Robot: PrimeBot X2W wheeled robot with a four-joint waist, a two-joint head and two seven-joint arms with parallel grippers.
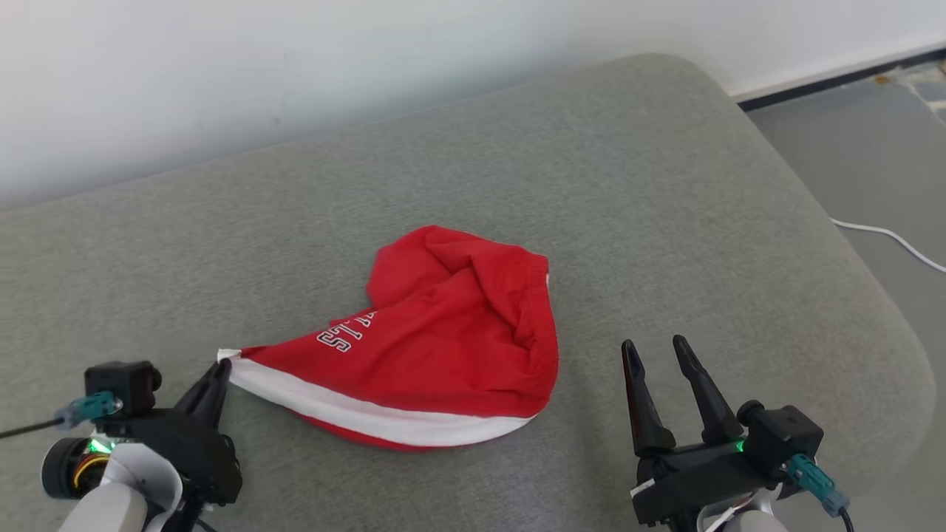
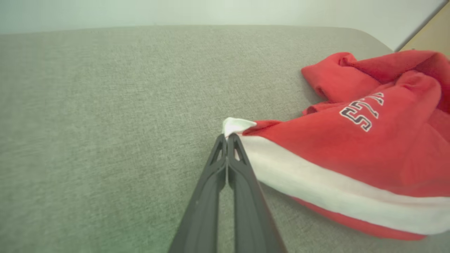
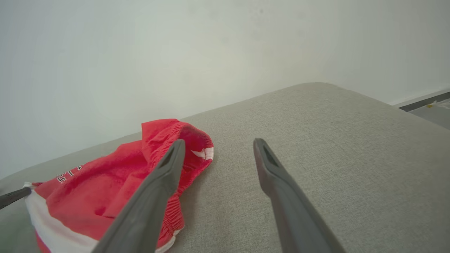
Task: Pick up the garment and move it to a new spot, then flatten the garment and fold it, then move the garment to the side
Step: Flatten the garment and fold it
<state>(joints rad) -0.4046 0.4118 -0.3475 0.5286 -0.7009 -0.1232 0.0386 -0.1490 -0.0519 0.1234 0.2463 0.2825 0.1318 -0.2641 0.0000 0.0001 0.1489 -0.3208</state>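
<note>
The garment (image 1: 443, 347) is red with a white stripe along its lower edge and white lettering. It lies crumpled on the grey cushion (image 1: 591, 185), near the front middle. My left gripper (image 1: 222, 363) is shut on its white left corner. In the left wrist view the fingertips (image 2: 226, 137) meet and the white tip of the garment (image 2: 351, 151) pokes out past them. My right gripper (image 1: 654, 346) stands open to the right of the cloth, apart from it, with nothing between its fingers. From the right wrist, the gripper (image 3: 219, 141) hovers beside the garment (image 3: 105, 182).
The cushion has rounded edges and drops off to the grey floor (image 1: 872, 148) on the right, where a white cable (image 1: 887, 236) runs. A pale wall (image 1: 295, 66) stands behind. Bare cushion lies left of, behind and right of the cloth.
</note>
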